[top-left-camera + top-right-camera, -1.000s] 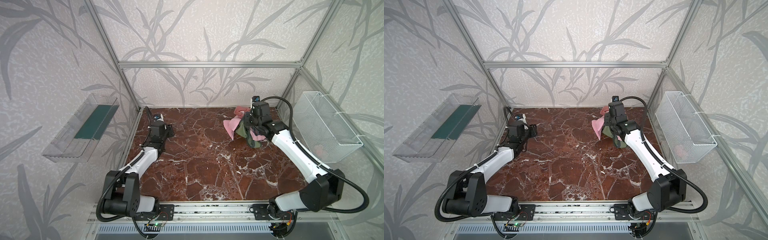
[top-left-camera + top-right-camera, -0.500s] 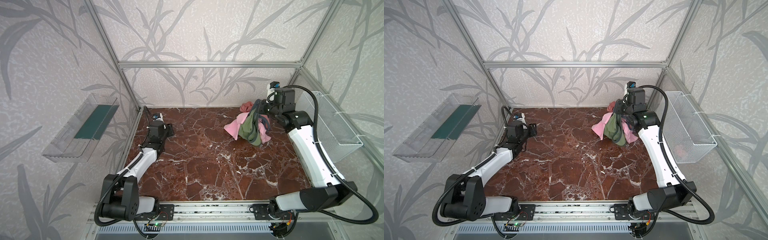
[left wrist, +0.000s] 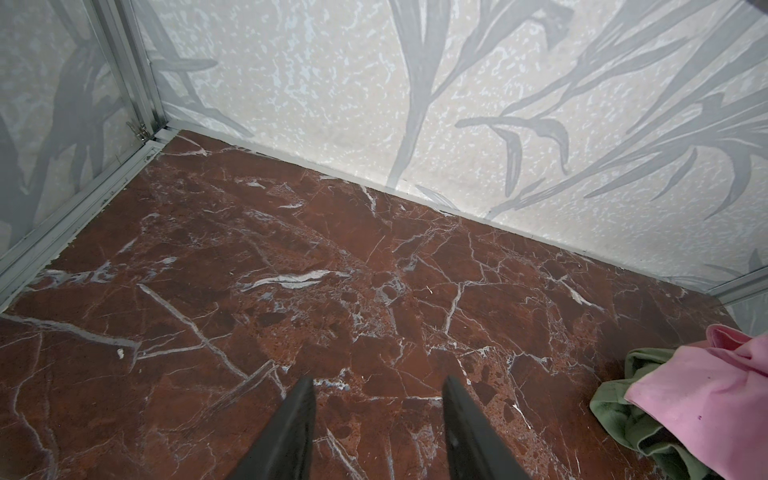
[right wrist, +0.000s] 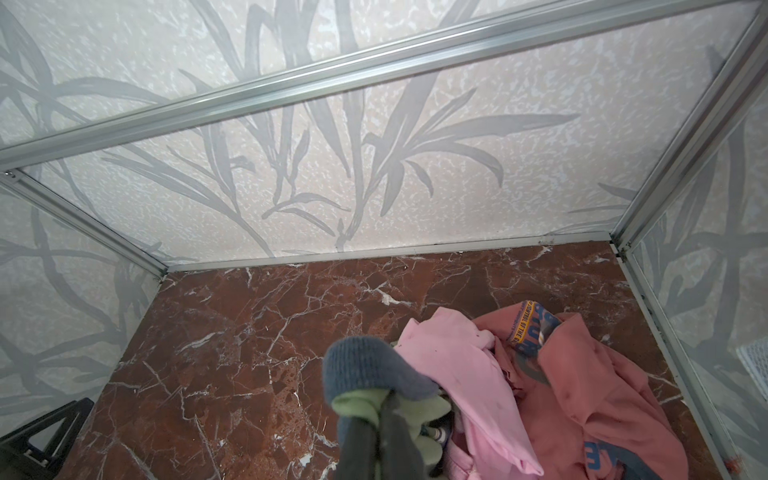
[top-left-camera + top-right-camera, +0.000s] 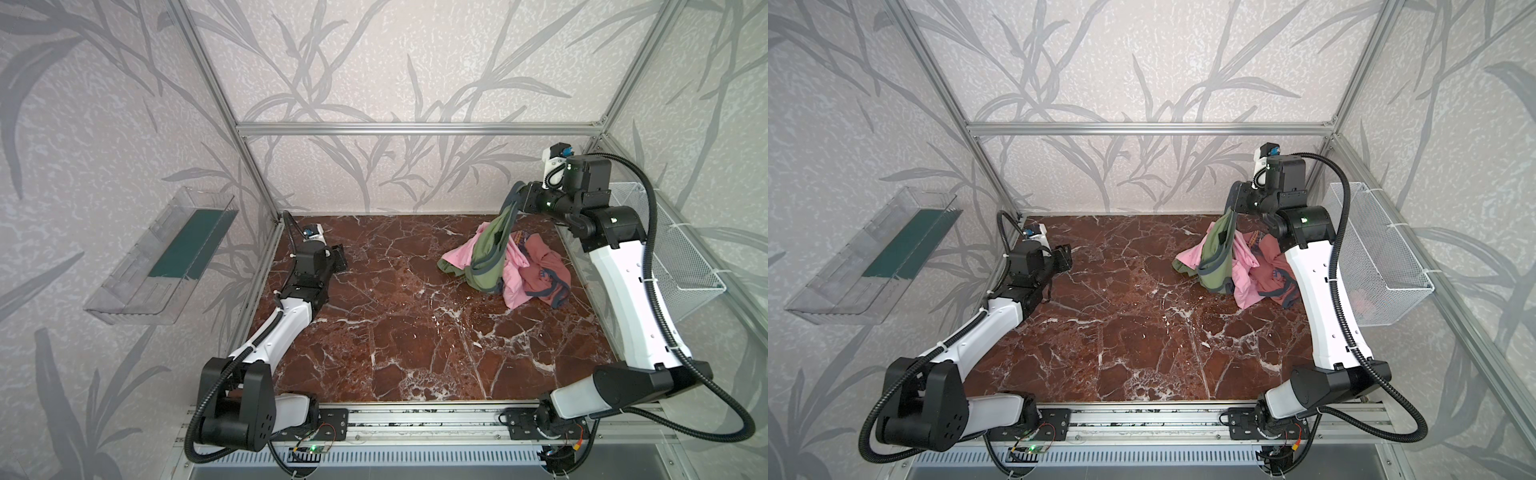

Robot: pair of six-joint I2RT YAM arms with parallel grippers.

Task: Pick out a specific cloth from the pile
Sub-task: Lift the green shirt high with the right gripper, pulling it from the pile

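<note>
Nearest you, the slab [image 5: 395, 332] runs from the arm bases out to both grippers; your left gripper [image 3: 378, 381] sits low over it with its jaws parted and nothing between them; ahead of its fingers [image 3: 286, 428] there is only marble, and the pile [image 5: 515, 270] lies well apart from them, off to their right, with just its edge showing in the left wrist view; on the wall to the left of those fingers hangs a clear tray [image 5: 166, 257]; further in, the cloth [image 5: 490, 253] has its lower end resting on the slab, well below your right fingers; the pink cloth [image 5: 513, 276] touches it there and shows on both sides of the hanging fold, so the cloth is not free of the pile; the red shirt [image 5: 544, 266] lies crumpled against the pink cloth, on its side towards the basket [image 5: 673, 257], which hangs on the wall to the right of those fingers; furthest back, your right gripper [image 5: 515, 198] is raised above the pile near the back wall, clamped on the cloth's top end; in the right wrist view olive fabric is pinched between the fingers [image 4: 359, 440] and the navy trim [image 4: 361, 370] bulges out past their tips; from there the cloth hangs down in one long fold to the slab.
</note>
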